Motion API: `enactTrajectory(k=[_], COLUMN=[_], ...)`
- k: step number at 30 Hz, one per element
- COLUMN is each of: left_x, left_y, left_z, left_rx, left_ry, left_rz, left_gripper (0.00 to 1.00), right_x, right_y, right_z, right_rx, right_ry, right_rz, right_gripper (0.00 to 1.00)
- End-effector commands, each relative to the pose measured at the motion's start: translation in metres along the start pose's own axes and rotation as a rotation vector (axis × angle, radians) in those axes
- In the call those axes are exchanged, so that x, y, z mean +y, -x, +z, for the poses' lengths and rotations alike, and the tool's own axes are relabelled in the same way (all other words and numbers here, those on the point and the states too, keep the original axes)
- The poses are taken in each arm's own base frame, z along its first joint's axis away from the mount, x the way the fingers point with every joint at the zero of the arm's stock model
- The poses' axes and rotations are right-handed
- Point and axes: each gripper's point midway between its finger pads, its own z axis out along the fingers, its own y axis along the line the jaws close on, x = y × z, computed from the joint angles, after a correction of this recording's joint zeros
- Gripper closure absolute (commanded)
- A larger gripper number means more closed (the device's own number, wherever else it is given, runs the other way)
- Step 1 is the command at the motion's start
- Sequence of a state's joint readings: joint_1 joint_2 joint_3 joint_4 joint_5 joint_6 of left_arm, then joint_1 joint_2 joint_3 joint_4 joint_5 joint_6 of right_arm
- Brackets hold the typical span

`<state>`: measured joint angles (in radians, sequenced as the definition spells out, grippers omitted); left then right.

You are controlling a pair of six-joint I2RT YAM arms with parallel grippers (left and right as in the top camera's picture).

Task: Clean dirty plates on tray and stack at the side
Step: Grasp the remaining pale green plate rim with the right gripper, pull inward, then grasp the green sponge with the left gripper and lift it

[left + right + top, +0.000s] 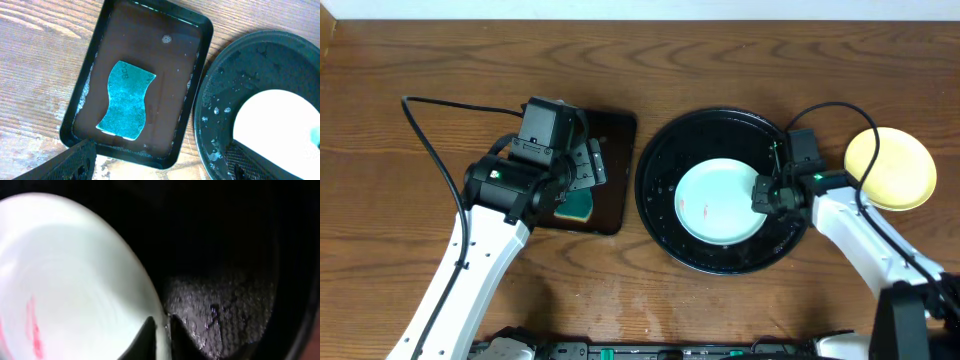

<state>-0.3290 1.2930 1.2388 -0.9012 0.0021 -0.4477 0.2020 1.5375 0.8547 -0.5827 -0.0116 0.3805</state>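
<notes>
Wooden tabletop (pixel 420 60) carries the round black tray (pixel 660 215) right of centre and a rectangular dark tray (pixel 615 175) left of centre. A mint plate (pixel 715 205) lies in the round tray, its right rim pinched by the nearly closed right claw (pixel 162 337). A yellow plate (pixel 900 170) sits near the right edge. The left claw (pixel 167 167) hangs wide open and empty over a teal sponge (pixel 125 100).

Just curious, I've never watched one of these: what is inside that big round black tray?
One pale mint-white plate with red smears, and water droplets on the tray floor. The floor beneath the plate is covered, so unseen.
</notes>
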Motion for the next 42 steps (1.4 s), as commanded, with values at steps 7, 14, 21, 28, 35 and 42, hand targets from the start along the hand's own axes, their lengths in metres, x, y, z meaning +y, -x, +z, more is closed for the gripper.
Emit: enactTrajectory(k=[7, 14, 21, 28, 35, 42], left_x=[-0.013, 0.048, 0.066, 0.050, 0.056, 0.051], left_y=[-0.018, -0.019, -0.029, -0.050, -0.052, -0.043], left_z=[0.004, 0.055, 0.131, 0.188, 0.195, 0.177], left_rx=[0.097, 0.052, 0.140, 0.277, 0.292, 0.286], left_ry=[-0.070, 0.309, 0.405, 0.228, 0.238, 0.229], left_rz=[-0.018, 0.034, 0.089, 0.118, 0.110, 0.108], left_gripper=[0.17, 0.18, 0.25, 0.47, 0.85, 0.93], right_x=[0.011, 0.012, 0.014, 0.014, 0.013, 0.013], right_y=[-0.004, -0.007, -0.008, -0.009, -0.010, -0.010], right_z=[0.009, 0.009, 0.008, 0.008, 0.008, 0.008], right_rx=[0.019, 0.029, 0.035, 0.039, 0.043, 0.045], right_ry=[0.052, 0.060, 0.072, 0.071, 0.069, 0.068], right_rz=[-0.168, -0.170, -0.169, -0.168, -0.168, -0.168], right_gripper=[0.69, 0.69, 0.70, 0.71, 0.71, 0.71])
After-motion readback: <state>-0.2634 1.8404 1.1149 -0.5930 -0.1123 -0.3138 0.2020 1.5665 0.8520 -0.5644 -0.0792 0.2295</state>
